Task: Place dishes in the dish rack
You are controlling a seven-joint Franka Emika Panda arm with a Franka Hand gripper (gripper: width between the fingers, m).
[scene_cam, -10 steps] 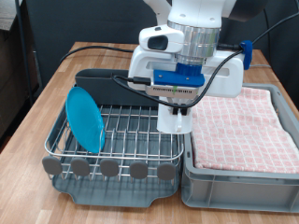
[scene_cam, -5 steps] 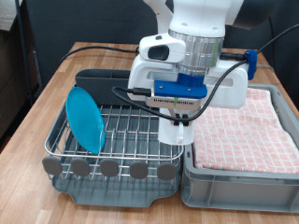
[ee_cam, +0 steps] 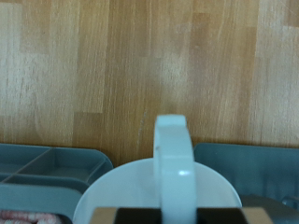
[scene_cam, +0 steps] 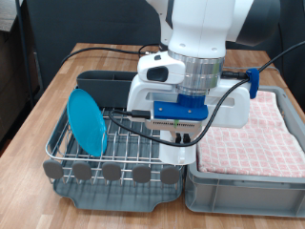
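The light-blue plate [scene_cam: 88, 121] stands on edge in the left part of the dish rack [scene_cam: 67, 157]. My gripper [scene_cam: 181, 139] hangs low over the rack's right side, next to the grey tub, mostly hidden by the hand. In the wrist view the gripper [ee_cam: 176, 214] is shut on the white cup [ee_cam: 121, 191], whose handle [ee_cam: 175, 154] is held between the fingers. In the exterior view part of the cup [scene_cam: 188, 141] shows under the hand. The tall utensil box [scene_cam: 99, 86] sits at the rack's back. The wooden spoon is out of view.
A grey tub with a pink checked cloth [scene_cam: 253, 129] stands right of the rack. Black cables loop from the hand over the rack's wires. The wooden table [scene_cam: 57, 91] runs behind and to the left. A row of round tabs [scene_cam: 112, 172] lines the rack's front.
The arm has come down and towards the exterior view's bottom with the cup. The cup, still partly visible below the hand, is now lower at the rack's right side.
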